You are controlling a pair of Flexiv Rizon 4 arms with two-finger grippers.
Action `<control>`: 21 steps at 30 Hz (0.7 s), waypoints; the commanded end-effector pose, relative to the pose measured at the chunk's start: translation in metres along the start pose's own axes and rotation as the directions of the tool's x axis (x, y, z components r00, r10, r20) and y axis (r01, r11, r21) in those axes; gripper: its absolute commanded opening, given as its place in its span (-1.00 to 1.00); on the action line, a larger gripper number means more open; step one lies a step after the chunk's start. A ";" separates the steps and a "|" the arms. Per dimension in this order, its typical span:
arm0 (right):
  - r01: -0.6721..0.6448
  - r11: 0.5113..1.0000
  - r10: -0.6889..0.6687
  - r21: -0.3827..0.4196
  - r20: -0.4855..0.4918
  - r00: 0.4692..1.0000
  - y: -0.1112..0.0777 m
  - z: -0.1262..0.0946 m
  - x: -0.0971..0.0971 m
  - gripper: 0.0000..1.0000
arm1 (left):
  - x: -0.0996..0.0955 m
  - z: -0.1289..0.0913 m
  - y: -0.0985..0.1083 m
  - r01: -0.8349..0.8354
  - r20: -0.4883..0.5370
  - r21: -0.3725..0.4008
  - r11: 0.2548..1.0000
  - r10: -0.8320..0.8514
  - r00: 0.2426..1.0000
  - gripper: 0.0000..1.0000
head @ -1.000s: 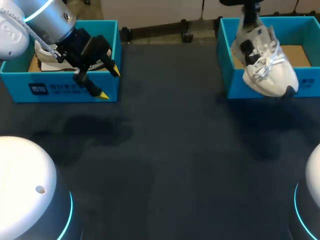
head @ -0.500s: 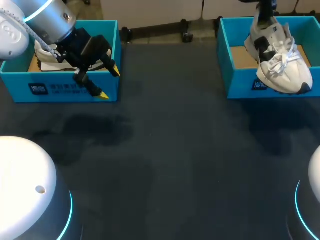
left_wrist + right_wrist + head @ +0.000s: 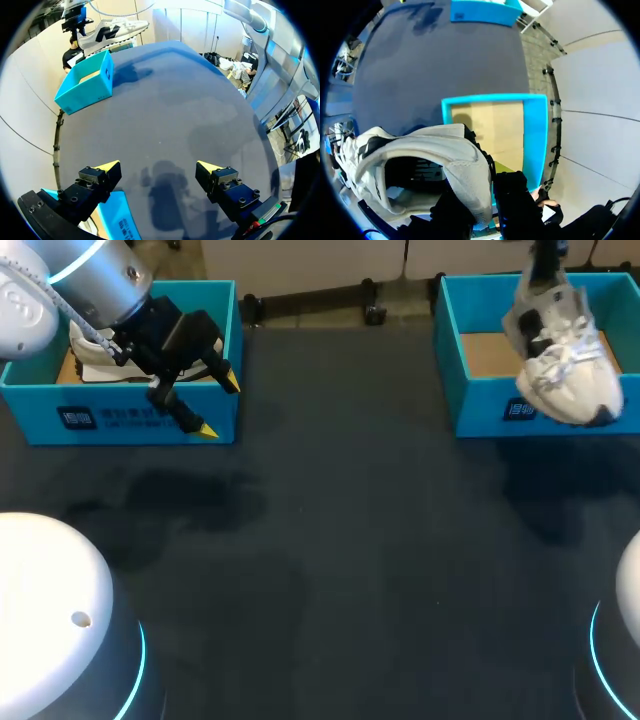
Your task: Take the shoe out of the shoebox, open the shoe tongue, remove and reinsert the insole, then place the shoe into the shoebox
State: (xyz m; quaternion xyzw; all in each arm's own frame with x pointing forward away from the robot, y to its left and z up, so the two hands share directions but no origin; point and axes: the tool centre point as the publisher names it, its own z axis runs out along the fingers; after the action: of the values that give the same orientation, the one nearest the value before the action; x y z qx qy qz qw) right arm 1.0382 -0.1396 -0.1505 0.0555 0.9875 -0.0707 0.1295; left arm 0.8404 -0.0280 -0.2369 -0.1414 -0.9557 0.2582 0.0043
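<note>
Two blue shoeboxes stand at the far corners of the dark table [image 3: 330, 570]. Left: the left shoebox [image 3: 120, 418] holds a second shoe [image 3: 92, 348]. The left gripper [image 3: 218, 407] hangs over this box's front wall, its yellow-tipped fingers spread wide with nothing between them. Right: the right gripper [image 3: 487, 200] pinches the heel collar of the white sneaker [image 3: 565, 365] from both sides. The sneaker hangs in the air, toe downward, over the front wall of the right shoebox [image 3: 480, 400], whose cardboard floor shows beside it.

Dark table [image 3: 350, 570], second blue box [image 3: 120, 418], white shoe inside [image 3: 92, 352]
</note>
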 end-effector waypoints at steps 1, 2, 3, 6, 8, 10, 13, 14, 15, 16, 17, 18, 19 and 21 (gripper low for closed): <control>0.017 1.000 -0.017 -0.026 -0.005 1.000 -0.031 0.010 -0.018 -1.00 | 0.001 0.000 0.000 0.000 0.002 -0.002 1.000 0.000 1.000 1.00; 0.022 0.999 -0.022 -0.028 -0.001 1.000 -0.035 0.011 -0.020 -1.00 | 0.001 0.000 0.000 0.000 0.002 -0.002 1.000 0.000 1.000 1.00; 0.018 1.000 -0.018 -0.018 -0.001 1.000 -0.042 0.013 -0.024 -1.00 | 0.001 0.000 0.000 0.000 0.002 -0.002 1.000 0.000 1.000 1.00; 0.028 1.000 -0.028 -0.004 0.006 1.000 -0.063 0.018 -0.034 -1.00 | 0.001 0.000 0.000 0.000 0.002 -0.002 1.000 0.000 1.000 1.00; 0.023 1.000 -0.023 -0.003 0.007 1.000 -0.080 0.023 -0.040 -1.00 | 0.001 0.000 0.000 0.000 0.002 -0.002 1.000 0.000 1.000 1.00; 0.008 1.000 -0.008 0.014 -0.003 1.000 -0.091 0.029 -0.043 -1.00 | 0.001 0.000 0.000 0.000 0.002 -0.002 1.000 0.000 1.000 1.00; -0.012 0.999 0.013 0.033 -0.023 1.000 -0.110 0.038 -0.046 -1.00 | 0.001 0.000 0.000 0.000 0.002 -0.002 1.000 0.000 1.000 1.00; -0.016 0.999 0.017 0.037 -0.022 1.000 -0.118 0.041 -0.046 -1.00 | 0.001 0.000 0.000 0.000 0.002 -0.002 1.000 0.000 1.000 1.00; -0.035 0.999 0.036 0.038 -0.028 0.999 -0.123 0.044 -0.046 -1.00 | 0.001 0.000 0.000 0.000 0.002 -0.002 1.000 0.000 1.000 1.00; -0.044 0.998 0.045 0.045 -0.029 0.999 -0.130 0.048 -0.046 -1.00 | 0.001 0.000 0.000 0.000 0.002 -0.002 1.000 0.000 1.000 1.00; -0.049 0.998 0.051 0.049 -0.032 0.998 -0.134 0.050 -0.045 -1.00 | 0.001 0.000 0.000 0.000 0.002 -0.002 1.000 0.000 1.000 1.00; -0.074 0.996 0.076 0.045 -0.035 0.996 -0.144 0.055 -0.043 -1.00 | 0.001 0.000 0.000 0.000 0.002 -0.002 1.000 0.000 1.000 1.00; -0.089 0.995 0.091 0.043 -0.039 0.995 -0.150 0.057 -0.042 -1.00 | 0.001 0.000 0.000 0.000 0.002 -0.002 1.000 0.000 1.000 1.00; -0.116 0.992 0.118 0.049 -0.051 0.992 -0.160 0.061 -0.040 -1.00 | 0.001 0.000 0.000 0.000 0.002 -0.002 1.000 0.000 1.000 1.00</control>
State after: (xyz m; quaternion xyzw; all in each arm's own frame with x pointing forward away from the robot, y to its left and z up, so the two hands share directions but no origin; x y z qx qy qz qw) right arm 1.0711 -0.2982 -0.1760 0.1176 0.9828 -0.0939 0.1069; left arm 0.8404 -0.0280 -0.2368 -0.1414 -0.9557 0.2582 0.0043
